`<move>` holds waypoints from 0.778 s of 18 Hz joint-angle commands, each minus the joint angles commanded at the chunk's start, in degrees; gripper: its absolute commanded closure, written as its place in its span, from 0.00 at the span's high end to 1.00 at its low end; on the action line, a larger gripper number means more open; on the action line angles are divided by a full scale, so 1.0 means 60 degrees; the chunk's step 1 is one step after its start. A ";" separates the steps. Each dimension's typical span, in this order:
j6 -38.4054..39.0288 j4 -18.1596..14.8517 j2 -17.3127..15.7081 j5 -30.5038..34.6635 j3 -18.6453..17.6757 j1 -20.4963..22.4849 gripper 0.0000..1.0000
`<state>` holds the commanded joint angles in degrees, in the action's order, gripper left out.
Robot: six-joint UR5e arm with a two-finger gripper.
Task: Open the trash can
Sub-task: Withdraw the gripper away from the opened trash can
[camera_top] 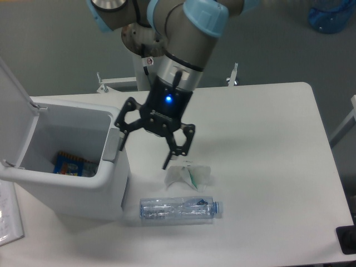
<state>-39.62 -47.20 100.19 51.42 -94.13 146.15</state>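
Observation:
The white trash can point(105, 189) stands at the left of the table. Its lid point(14, 105) is swung up and back at the far left, so the inside shows, with a blue and orange packet point(69, 164) at the bottom. A grey tab point(113, 146) sits on its right rim. My gripper point(143, 151) hangs just right of that rim, pointing down, with its black fingers point(178, 146) spread wide and nothing between them. The left finger is close to the grey tab.
A crumpled white wrapper point(189, 175) lies under the right finger. A clear plastic bottle point(178, 209) lies on its side to the right of the can. A paper sheet point(8, 214) is at the left edge. A blue jug point(332, 14) stands far back right.

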 joint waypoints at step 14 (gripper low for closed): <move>-0.5697 -0.0088 0.2078 0.3014 0.1067 0.2096 1.00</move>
<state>-73.80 -47.72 112.66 69.50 -87.73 158.73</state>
